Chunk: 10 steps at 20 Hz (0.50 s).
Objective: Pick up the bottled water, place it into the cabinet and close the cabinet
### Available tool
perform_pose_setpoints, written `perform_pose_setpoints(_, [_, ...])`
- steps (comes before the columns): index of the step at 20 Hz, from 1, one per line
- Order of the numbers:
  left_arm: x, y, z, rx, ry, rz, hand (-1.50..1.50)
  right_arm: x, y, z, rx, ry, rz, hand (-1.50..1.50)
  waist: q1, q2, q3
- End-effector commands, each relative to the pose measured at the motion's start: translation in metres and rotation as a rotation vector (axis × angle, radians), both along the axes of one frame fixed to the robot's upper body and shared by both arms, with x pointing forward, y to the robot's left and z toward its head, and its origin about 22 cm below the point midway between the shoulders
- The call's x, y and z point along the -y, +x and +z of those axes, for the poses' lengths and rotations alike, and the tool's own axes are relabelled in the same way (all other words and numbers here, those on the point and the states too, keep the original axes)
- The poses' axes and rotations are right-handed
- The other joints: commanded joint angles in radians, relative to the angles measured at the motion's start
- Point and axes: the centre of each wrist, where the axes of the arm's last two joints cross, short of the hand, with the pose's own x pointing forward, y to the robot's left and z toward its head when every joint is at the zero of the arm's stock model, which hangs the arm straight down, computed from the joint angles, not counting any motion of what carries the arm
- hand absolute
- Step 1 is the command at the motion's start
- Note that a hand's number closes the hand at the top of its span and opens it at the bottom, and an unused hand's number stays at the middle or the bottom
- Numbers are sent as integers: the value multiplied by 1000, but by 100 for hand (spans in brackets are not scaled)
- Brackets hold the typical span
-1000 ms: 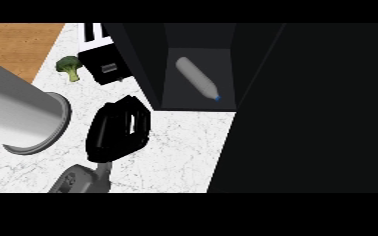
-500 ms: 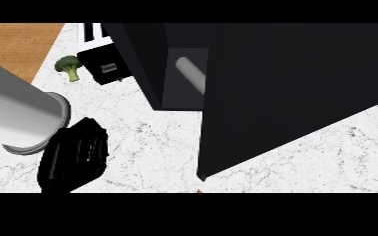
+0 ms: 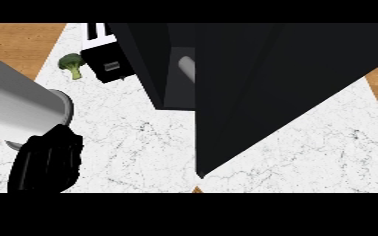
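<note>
You get one head view, looking steeply down on the counter, close above the cabinet.

Even, flat light over a pale bench, with a very dark cabinet.

The marble bench reads bright and evenly lit, without glare or clear cast shadows. The cabinet is near-black; its interior is dim grey, and the bottle shows faintly inside.

White veined marble counter, matt black cabinet, wood floor beside it.
</note>
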Motion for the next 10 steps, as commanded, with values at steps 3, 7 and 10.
perform_pose_setpoints(3, [-20, -3, 6, -17, 16, -3, 150, -51, 41, 10, -28, 98, -99, 150, 7, 6, 0])
perform_pose_setpoints(7, [-33, -15, 6, 21, 9, -27, 150, -57, 80, 15, -81, 125, -172, 150, 37, 13, 0])
perform_pose_setpoints(10, [-41, -15, 4, 5, 17, -23, 150, -58, 122, 12, -151, 158, -181, 150, 22, 16, 3])
